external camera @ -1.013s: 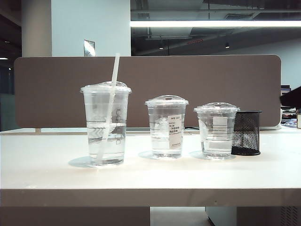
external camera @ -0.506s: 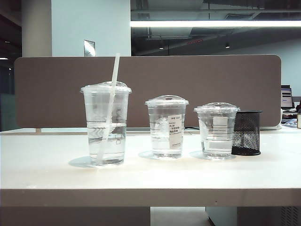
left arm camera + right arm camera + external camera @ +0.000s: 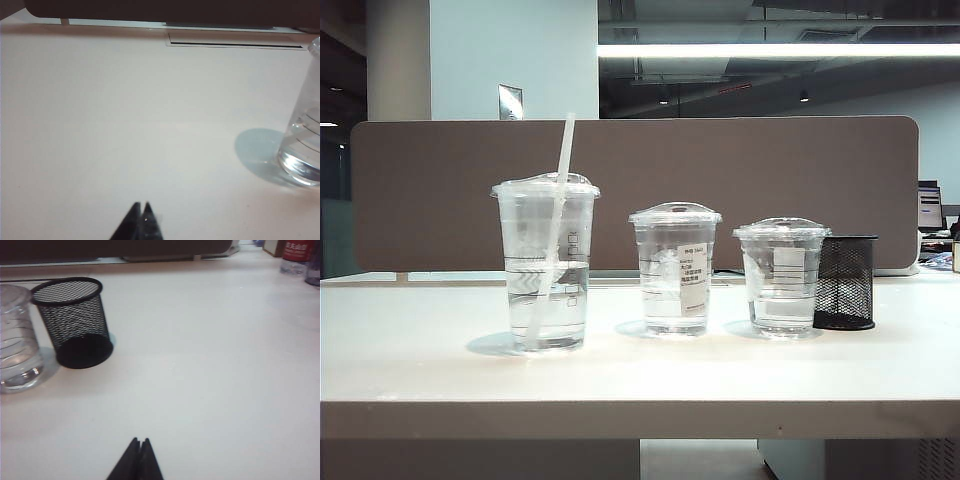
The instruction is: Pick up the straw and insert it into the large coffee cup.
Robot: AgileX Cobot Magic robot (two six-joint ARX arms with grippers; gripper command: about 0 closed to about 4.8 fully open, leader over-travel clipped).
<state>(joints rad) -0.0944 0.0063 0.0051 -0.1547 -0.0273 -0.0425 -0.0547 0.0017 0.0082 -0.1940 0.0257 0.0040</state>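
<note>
The large coffee cup (image 3: 546,262) stands on the left of the white table, domed lid on, part full of water. The white straw (image 3: 557,205) runs through its lid, leaning, with its lower end in the water. Neither arm shows in the exterior view. My left gripper (image 3: 140,205) is shut and empty, low over bare table, with the base of a clear cup (image 3: 303,140) off to one side. My right gripper (image 3: 140,441) is shut and empty too, well short of the black mesh holder (image 3: 75,321).
A medium clear cup with a white label (image 3: 674,268) and a shorter clear cup (image 3: 781,275) stand right of the large one. The black mesh pen holder (image 3: 844,281) sits just right of the short cup. A brown partition (image 3: 720,170) closes the table's far edge. Bottles (image 3: 299,257) stand far off.
A dark shape at the right edge of the exterior view one second ago is gone. The cups and straw have not moved.
</note>
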